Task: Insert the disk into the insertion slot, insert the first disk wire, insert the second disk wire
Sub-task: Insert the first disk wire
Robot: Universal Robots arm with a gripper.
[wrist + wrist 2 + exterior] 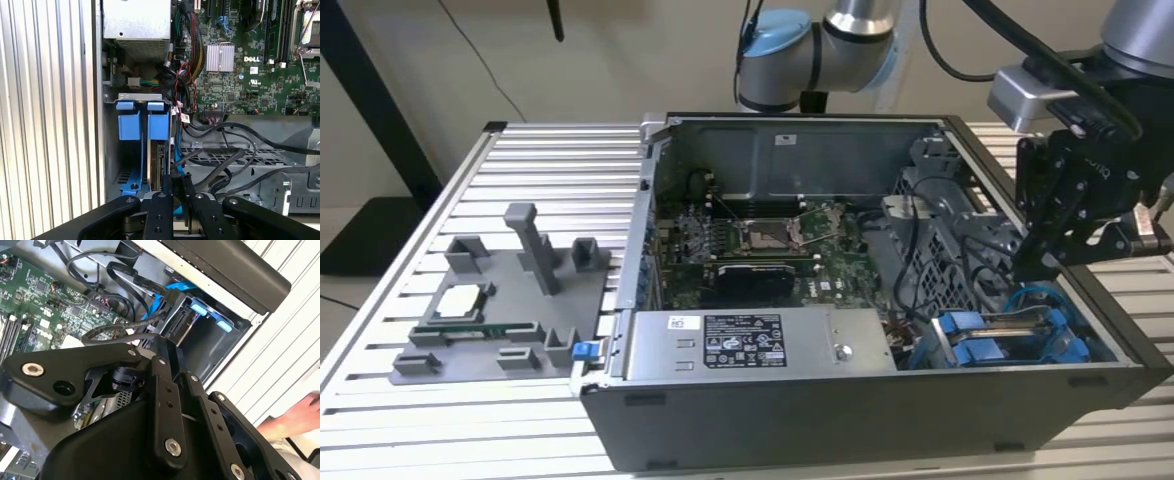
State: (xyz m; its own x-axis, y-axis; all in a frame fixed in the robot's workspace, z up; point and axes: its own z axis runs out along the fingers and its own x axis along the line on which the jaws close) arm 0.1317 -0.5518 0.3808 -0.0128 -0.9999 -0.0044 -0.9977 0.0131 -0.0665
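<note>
Slatted metal table (520, 150) carries the open computer case (854, 420). At its near right corner the disk (161, 167) stands edge-on in the insertion slot (111, 150), seated, I'd judge. Above it the gripper (175, 184) pinches what looks like a black disk wire (176, 159); wiring is in hand, calling for a straight push. Where its end meets the disk is hidden behind the gripper.

- The disk (160, 165) stands edge-on in the insertion slot (134, 96). Only a thin grey strip of it shows beside the blue carrier tabs (129, 125).
- The gripper (176, 180) covers the slot's near end in both wrist views.
- The black cables (225, 165) run behind the gripper, so their ends are hidden.
- A person's hand (299, 415) is blurred and cut off by the edge of the second wrist view.
- The robot arm (821, 45) is cut off at the top edge of the exterior view.
</note>
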